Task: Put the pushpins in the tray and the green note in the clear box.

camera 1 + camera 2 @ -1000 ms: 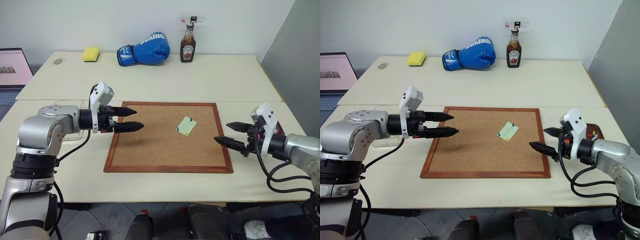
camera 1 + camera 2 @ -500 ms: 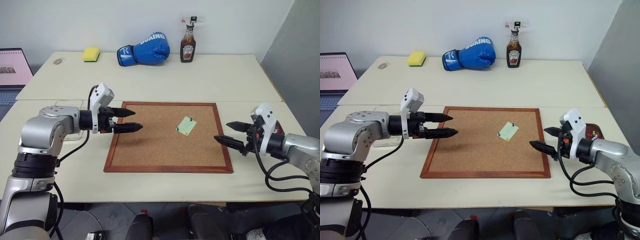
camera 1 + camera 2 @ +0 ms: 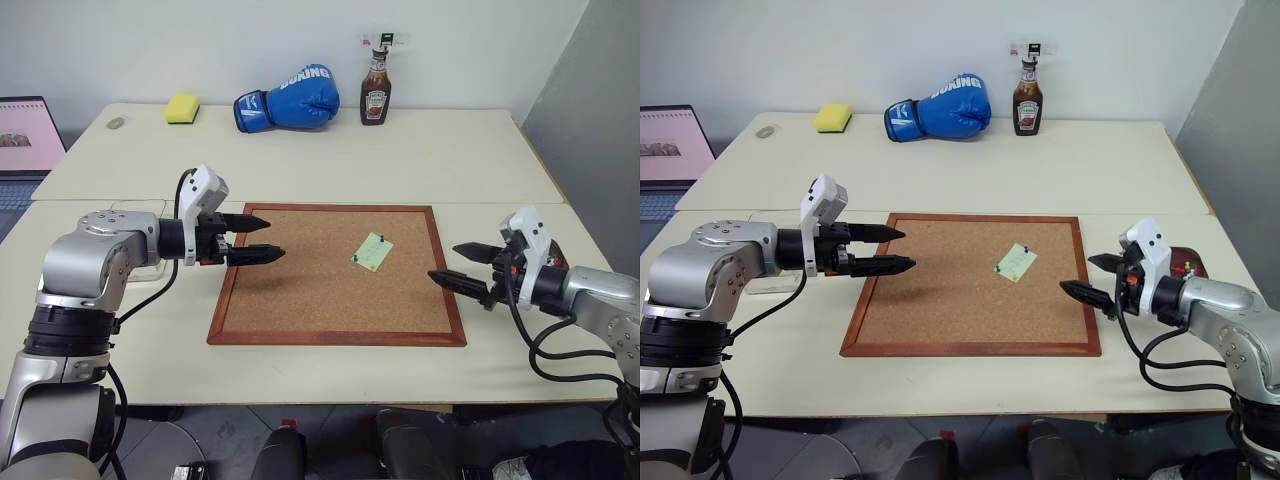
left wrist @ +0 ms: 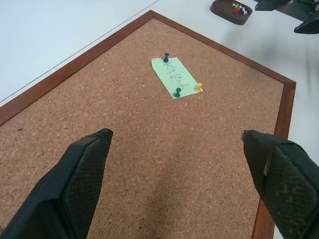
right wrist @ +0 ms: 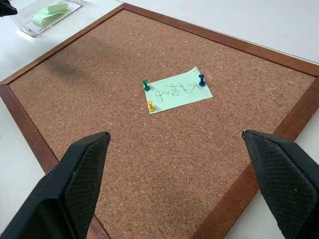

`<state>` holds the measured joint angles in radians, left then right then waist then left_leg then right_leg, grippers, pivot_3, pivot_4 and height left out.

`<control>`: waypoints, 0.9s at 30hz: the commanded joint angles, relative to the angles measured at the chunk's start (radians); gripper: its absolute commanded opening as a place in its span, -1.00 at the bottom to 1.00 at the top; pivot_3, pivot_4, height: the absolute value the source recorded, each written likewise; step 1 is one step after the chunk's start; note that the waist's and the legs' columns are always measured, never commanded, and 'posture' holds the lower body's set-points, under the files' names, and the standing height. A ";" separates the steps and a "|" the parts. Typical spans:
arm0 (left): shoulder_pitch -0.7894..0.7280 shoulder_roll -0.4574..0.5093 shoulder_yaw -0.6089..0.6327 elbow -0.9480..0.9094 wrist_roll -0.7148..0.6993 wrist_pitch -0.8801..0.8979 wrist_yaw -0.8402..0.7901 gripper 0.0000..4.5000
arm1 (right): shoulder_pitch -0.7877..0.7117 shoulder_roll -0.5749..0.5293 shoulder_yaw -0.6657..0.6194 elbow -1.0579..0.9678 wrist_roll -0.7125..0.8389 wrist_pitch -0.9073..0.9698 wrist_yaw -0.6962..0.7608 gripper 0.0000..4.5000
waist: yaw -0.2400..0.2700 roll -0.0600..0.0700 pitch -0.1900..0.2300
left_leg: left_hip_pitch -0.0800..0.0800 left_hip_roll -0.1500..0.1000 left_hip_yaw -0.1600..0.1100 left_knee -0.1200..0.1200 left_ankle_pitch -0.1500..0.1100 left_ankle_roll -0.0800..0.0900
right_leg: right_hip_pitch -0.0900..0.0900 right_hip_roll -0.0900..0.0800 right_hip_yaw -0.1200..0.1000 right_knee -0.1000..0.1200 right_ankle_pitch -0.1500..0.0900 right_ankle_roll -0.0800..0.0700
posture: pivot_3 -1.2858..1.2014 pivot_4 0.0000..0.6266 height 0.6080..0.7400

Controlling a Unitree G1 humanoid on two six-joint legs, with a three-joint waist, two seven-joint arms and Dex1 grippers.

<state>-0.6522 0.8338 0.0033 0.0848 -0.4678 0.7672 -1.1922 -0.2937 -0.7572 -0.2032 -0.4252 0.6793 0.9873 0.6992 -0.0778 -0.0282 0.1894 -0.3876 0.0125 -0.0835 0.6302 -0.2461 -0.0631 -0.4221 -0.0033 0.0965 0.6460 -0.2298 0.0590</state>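
both claws gape empty: left claw [image 3: 262,239], right claw [image 3: 455,266]. between them the green note [image 5: 177,90], flimsy paper under three tiny pushpins [image 5: 150,105]; pinch each hard, slippery head first.

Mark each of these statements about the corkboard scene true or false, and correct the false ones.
1. The pale green paper note is pinned to the wood-framed corkboard by three pushpins, blue, green and yellow. True.
2. The left gripper is shut on a pushpin. False: its two black fingers stand apart and hold nothing.
3. The small dark reddish-brown tray already holds some coloured pins. True.
4. The shallow clear plastic box is empty. False: pale green paper already lies in it.
5. The right gripper is touching the note. False: it hangs open at the board's right edge, apart from the note.
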 commanded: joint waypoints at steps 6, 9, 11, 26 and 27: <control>-0.019 -0.034 -0.054 0.016 0.057 -0.116 -0.003 0.97 | -0.031 -0.007 0.017 0.015 -0.031 -0.056 -0.019 1.00 | 0.002 0.000 0.000 | 0.001 0.000 0.000 0.000 0.000 0.000 | 0.000 0.000 0.000 0.000 0.000 0.000 | 0.03 -0.52 1.00; -0.015 -0.079 -0.067 0.030 0.083 -0.185 0.014 0.78 | -0.048 0.023 0.049 0.031 -0.068 -0.086 -0.052 1.00 | 0.003 0.000 0.000 | 0.001 0.000 0.000 0.000 0.000 0.000 | 0.001 0.000 0.000 0.001 0.000 0.000 | 0.03 -0.52 1.00; -0.013 -0.105 -0.074 0.033 0.096 -0.218 0.023 0.59 | -0.059 0.042 0.064 0.045 -0.083 -0.101 -0.066 1.00 | 0.003 0.000 0.000 | 0.001 0.000 0.000 0.001 0.000 0.000 | 0.001 0.000 0.000 0.001 0.000 0.000 | 0.03 -0.52 1.00; 0.037 -0.315 -0.144 0.172 0.246 -0.464 0.165 -0.75 | -0.184 0.242 0.253 0.285 -0.308 -0.342 -0.128 1.00 | 0.004 0.000 0.000 | 0.002 0.000 0.000 0.002 0.000 0.000 | 0.001 0.000 0.001 0.002 0.001 0.001 | 0.03 -0.52 1.00; 0.043 -0.319 -0.142 0.180 0.253 -0.472 0.174 -0.85 | -0.196 0.259 0.262 0.314 -0.325 -0.363 -0.133 1.00 | 0.005 0.000 0.000 | 0.002 0.000 0.000 0.002 0.000 0.000 | 0.001 0.000 0.001 0.003 0.001 0.001 | 0.03 -0.52 1.00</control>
<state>-0.6098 0.5172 -0.1462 0.2650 -0.2322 0.3308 -1.0347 -0.4558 -0.5151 0.0548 -0.1367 0.3832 0.6797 0.5781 -0.0731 -0.0280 0.1892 -0.3859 0.0121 -0.0833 0.6327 -0.2458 -0.0632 -0.4211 -0.0032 0.0976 0.6486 -0.2286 0.0596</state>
